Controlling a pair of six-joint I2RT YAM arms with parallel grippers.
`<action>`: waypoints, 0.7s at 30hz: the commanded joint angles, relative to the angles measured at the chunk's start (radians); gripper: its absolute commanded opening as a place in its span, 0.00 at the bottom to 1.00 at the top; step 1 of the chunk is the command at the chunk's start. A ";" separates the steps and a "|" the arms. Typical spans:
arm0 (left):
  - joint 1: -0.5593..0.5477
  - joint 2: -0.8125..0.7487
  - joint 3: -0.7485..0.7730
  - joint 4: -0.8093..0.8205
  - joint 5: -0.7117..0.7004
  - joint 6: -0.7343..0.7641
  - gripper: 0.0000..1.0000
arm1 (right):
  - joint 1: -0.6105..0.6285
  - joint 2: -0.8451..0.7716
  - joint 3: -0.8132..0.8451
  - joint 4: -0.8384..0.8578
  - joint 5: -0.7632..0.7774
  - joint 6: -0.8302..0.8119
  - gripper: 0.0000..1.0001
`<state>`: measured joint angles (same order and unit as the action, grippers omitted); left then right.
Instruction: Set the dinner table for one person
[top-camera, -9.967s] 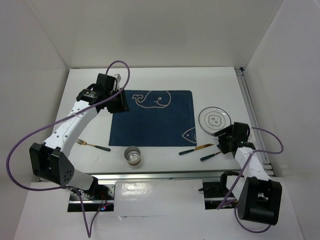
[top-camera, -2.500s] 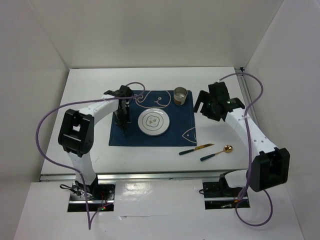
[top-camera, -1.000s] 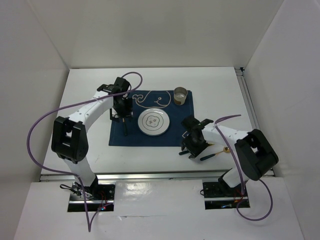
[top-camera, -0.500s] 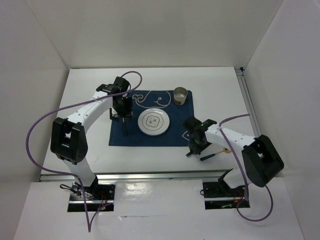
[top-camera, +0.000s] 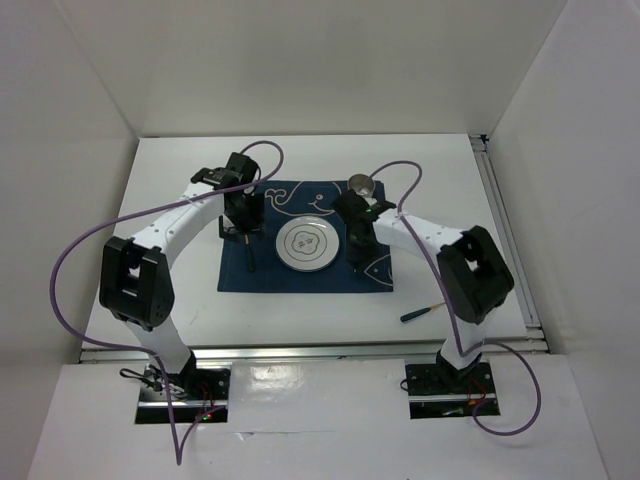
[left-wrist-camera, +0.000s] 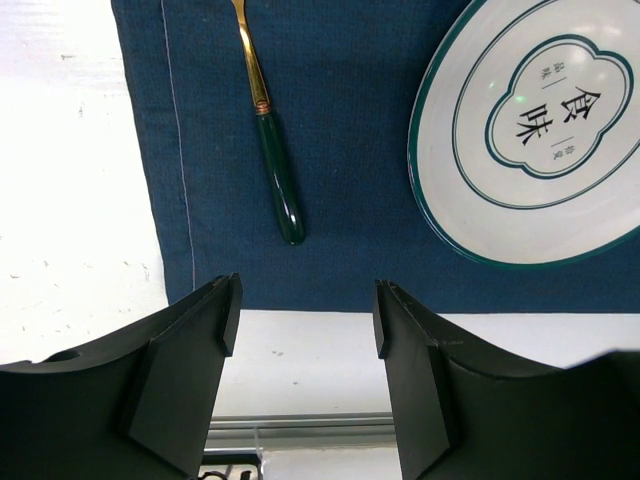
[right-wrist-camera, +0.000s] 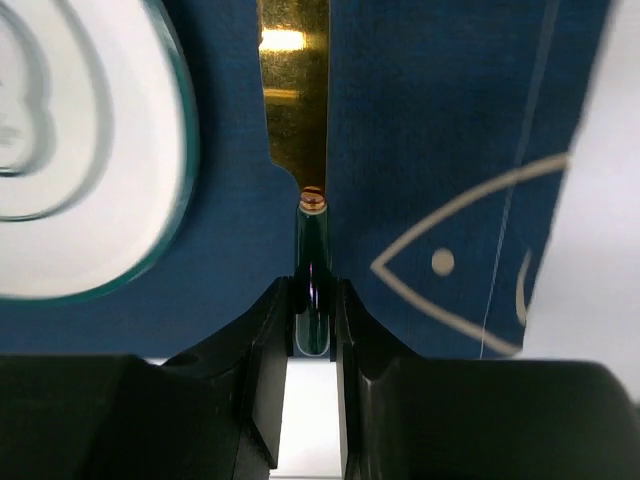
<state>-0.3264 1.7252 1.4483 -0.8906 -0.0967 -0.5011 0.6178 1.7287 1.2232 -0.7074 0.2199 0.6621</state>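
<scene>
The white dinner table (top-camera: 440, 170) carries a navy placemat (top-camera: 300, 275) with a white plate (top-camera: 307, 245) in its middle. A fork (top-camera: 248, 257) lies on the mat left of the plate; in the left wrist view it shows a green handle (left-wrist-camera: 279, 187). My left gripper (top-camera: 243, 222) is open and empty above the fork, as the left wrist view (left-wrist-camera: 305, 310) shows. My right gripper (top-camera: 357, 250) is shut on the green handle of a gold knife (right-wrist-camera: 295, 100). It holds the knife over the mat just right of the plate (right-wrist-camera: 80, 150).
A metal cup (top-camera: 361, 187) stands on the mat's far right corner. A green-handled spoon (top-camera: 420, 311) lies on the table at the front right. A rail (top-camera: 505, 230) runs along the table's right edge. White walls enclose three sides.
My right gripper took the knife from the table at the front right and carried it back-left onto the mat beside the plate. The left arm has stayed almost still.
</scene>
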 joint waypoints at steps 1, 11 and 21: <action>-0.005 -0.052 0.006 -0.014 -0.012 0.001 0.72 | 0.007 0.075 0.030 0.011 -0.036 -0.168 0.01; 0.004 -0.062 -0.003 -0.024 -0.021 0.010 0.72 | -0.003 0.175 0.119 0.020 -0.025 -0.142 0.09; 0.004 -0.071 -0.006 -0.024 -0.021 0.019 0.72 | -0.047 0.122 0.105 0.009 -0.025 -0.053 0.49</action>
<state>-0.3260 1.7023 1.4483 -0.8997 -0.1066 -0.4980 0.5945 1.9125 1.3239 -0.6983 0.1764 0.5613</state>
